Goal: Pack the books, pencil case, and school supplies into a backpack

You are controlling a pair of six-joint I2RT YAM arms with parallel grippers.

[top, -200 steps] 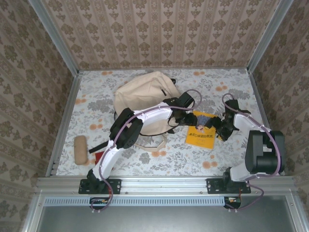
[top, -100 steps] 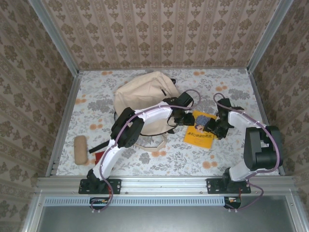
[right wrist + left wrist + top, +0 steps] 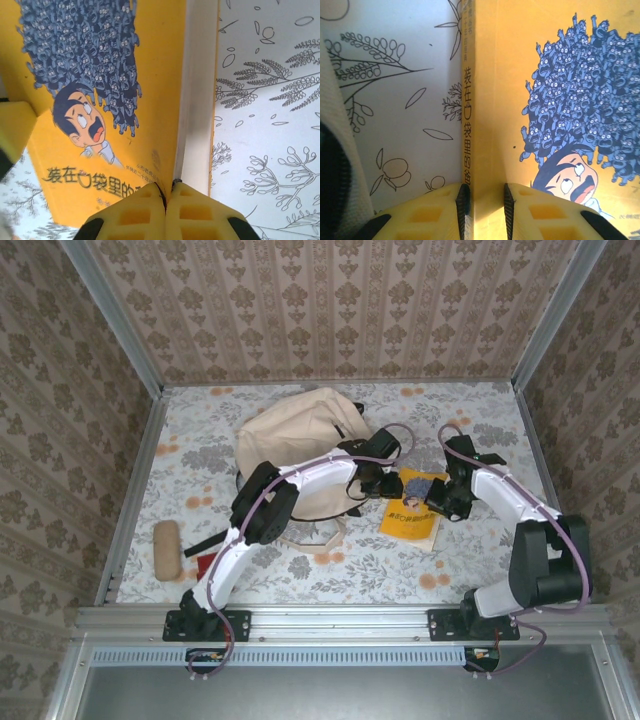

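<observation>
Evidently the yellow book [image 3: 410, 517], just right of the backpack [image 3: 290, 435], is being picked up: the left pincer [image 3: 484, 200] pinches its spine, the right pincer [image 3: 166, 194] nips its opposite edge. Next, both likely must carry it together to the backpack's opening.

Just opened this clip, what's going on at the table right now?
Both arms are working on the yellow book with the cartoon cover, which sits on the table just right of the backpack. The left gripper has its fingers on either side of the spine, and the right gripper is pinched shut on the opposite, page-side edge. The book is not in the backpack yet. The pencil case and small red item lie untouched near the left edge.
</observation>
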